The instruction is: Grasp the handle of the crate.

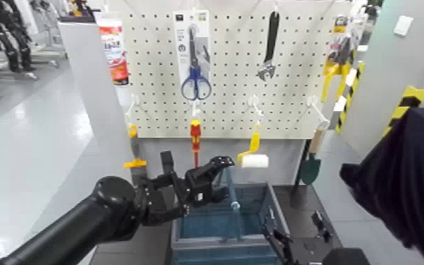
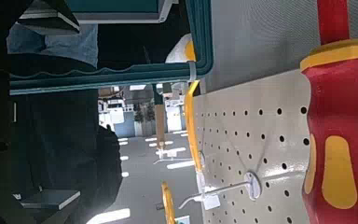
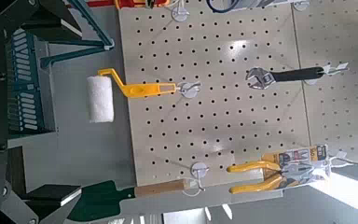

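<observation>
Pegboard fills the wall ahead, hung with scissors, a wrench, a red screwdriver, a yellow-handled paint roller and a small trowel; a person in a dark sleeve stands at the robot's right. Below the board, low and centred before the robot, sits the crate, blue-grey with slatted sides and a grey rim; its thin handle stands upright over the middle. Nothing can be made out inside it, though the arms hide part of the floor. Over the crate's left rim hovers the left gripper, fingers spread wide and released, close to the handle but apparently not yet around it. Lower, near the crate's front right corner, is the right gripper, also open and holding nothing. The main risk, as I judge it, is closing too soon: the handle is slender, so the fingers could shut beside it, or push it over so it folds down out of reach. A low approach could also catch a finger on the rim and shove the crate, and the screwdriver hangs close behind the left hand.
</observation>
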Tool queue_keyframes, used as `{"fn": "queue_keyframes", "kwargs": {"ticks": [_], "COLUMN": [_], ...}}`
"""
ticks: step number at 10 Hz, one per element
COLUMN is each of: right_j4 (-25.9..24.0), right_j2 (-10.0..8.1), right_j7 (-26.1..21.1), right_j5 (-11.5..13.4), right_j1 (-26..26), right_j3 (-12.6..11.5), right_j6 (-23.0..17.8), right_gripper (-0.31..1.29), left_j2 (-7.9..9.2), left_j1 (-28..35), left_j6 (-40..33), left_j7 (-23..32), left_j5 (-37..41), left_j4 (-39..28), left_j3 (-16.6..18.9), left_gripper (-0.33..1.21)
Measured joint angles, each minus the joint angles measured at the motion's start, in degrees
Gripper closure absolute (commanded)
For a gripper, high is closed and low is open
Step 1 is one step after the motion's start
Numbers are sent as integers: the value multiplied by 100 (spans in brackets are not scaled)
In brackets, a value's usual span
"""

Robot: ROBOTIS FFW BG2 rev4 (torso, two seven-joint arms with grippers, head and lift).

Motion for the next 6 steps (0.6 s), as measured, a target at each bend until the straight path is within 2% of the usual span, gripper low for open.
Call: {"fn": "queue_keyframes", "kwargs": {"ticks": [2, 3, 4, 5, 6], "right_j4": [14, 18, 19, 20, 25], "right_j2": [-11, -17, -20, -20, -20], "right_j7": [5, 5, 2, 2, 3], "right_j5": [-17, -19, -24, -31, -36], "right_j1": [-24, -30, -34, -35, -35], "right_j3": [24, 29, 33, 34, 35], "right_j6": [-20, -27, -34, -43, -53], "right_gripper": [14, 14, 14, 14, 14], "left_j2": [-46, -69, -93, -112, -127], "left_j1": [-89, -108, -113, -114, -114], "left_j6": [5, 8, 11, 8, 15], "left_j7": [25, 35, 36, 33, 49], "left_j5": [159, 203, 228, 238, 240], "left_j4": [186, 248, 290, 307, 309], "left_j3": [-104, -144, -183, -218, -255], "left_gripper": [18, 33, 60, 78, 90]}}
